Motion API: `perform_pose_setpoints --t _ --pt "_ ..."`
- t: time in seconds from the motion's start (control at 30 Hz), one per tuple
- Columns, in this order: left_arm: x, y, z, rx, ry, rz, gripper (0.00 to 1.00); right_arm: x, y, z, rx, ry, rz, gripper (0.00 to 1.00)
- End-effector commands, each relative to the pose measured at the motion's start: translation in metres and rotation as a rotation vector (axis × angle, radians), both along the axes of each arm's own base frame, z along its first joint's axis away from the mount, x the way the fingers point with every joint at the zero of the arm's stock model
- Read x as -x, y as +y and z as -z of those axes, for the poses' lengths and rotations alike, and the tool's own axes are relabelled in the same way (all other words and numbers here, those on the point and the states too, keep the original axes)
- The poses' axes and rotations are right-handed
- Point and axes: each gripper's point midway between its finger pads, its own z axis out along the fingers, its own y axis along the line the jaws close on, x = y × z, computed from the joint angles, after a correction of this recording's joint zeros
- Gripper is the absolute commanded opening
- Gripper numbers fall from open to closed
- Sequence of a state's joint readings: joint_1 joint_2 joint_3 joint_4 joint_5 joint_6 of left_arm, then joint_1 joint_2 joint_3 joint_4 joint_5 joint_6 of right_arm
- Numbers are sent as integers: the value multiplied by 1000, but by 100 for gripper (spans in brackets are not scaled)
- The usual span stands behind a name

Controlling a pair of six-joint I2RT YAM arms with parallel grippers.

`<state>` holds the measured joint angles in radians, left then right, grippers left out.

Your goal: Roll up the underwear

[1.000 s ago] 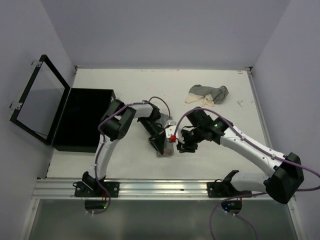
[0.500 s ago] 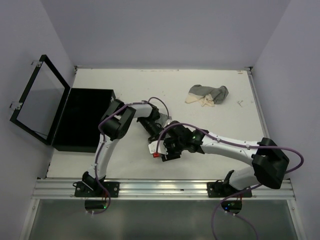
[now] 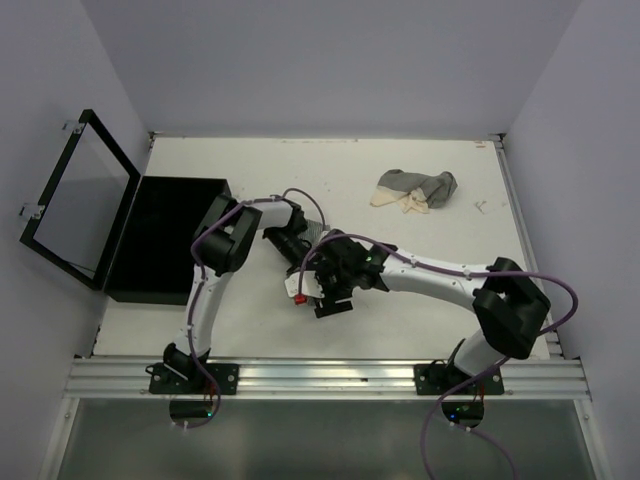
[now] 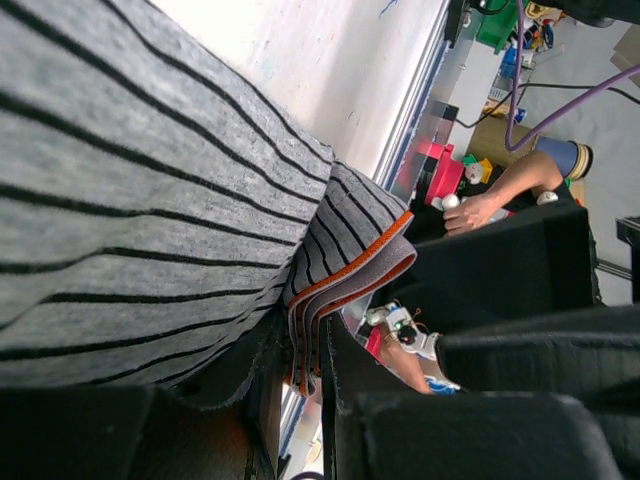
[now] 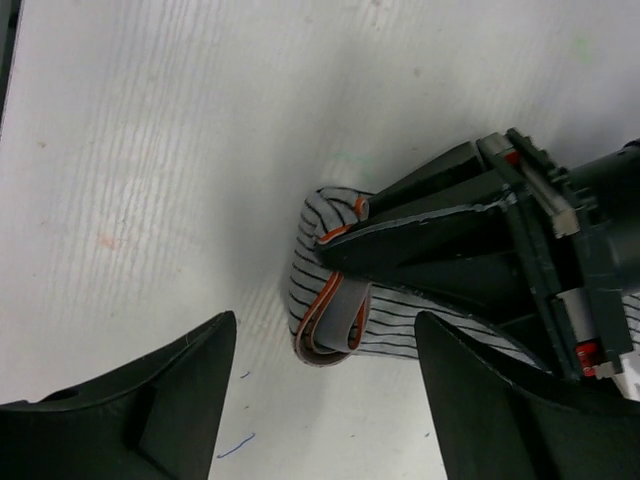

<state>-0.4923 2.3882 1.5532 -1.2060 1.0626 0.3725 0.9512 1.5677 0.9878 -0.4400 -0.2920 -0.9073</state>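
**Left gripper pinches the striped underwear, right gripper spread wide over it**

The striped underwear (image 5: 300, 290), grey with thin black lines and an orange-trimmed edge, lies on the white worktop (image 3: 300, 170) near the middle, a little toward the near edge. One end of it is folded into several layers, and the orange trim shows as stacked bands in both wrist views.

The left gripper (image 5: 350, 228) is clamped on that layered end, with its fingers closed over the cloth from both sides. In the left wrist view the grey fabric (image 4: 150, 200) fills much of the left side of the picture and runs down between the dark fingers.

The right gripper (image 5: 325, 318) hangs just above the same spot with its fingers set wide apart and nothing held. The folded end and the tip of the left gripper lie in the gap between them.

A loose pile of underwear (image 3: 415, 190), grey and cream, sits well apart toward the far right of the worktop. A black box (image 3: 165, 250) stands at the left edge with its lid (image 3: 80, 200) swung open.
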Motion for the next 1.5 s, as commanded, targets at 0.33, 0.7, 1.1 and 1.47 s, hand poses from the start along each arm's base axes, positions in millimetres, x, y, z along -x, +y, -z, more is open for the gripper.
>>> perform_pose_setpoints --t 0.33,0.7,1.1,1.47 --pt "-45 56 94 -218 -261 112 6 -3 29 -9 -68 104 -35 76" --pt "-45 58 95 -212 -267 110 6 -37 23 15 -57 99 83 76" --pt "-50 60 92 -212 -271 78 8 -18 26 45 -47 241 114 46" --pt "-55 64 85 -226 -310 46 7 -5 39 50 -95 413 216 42"
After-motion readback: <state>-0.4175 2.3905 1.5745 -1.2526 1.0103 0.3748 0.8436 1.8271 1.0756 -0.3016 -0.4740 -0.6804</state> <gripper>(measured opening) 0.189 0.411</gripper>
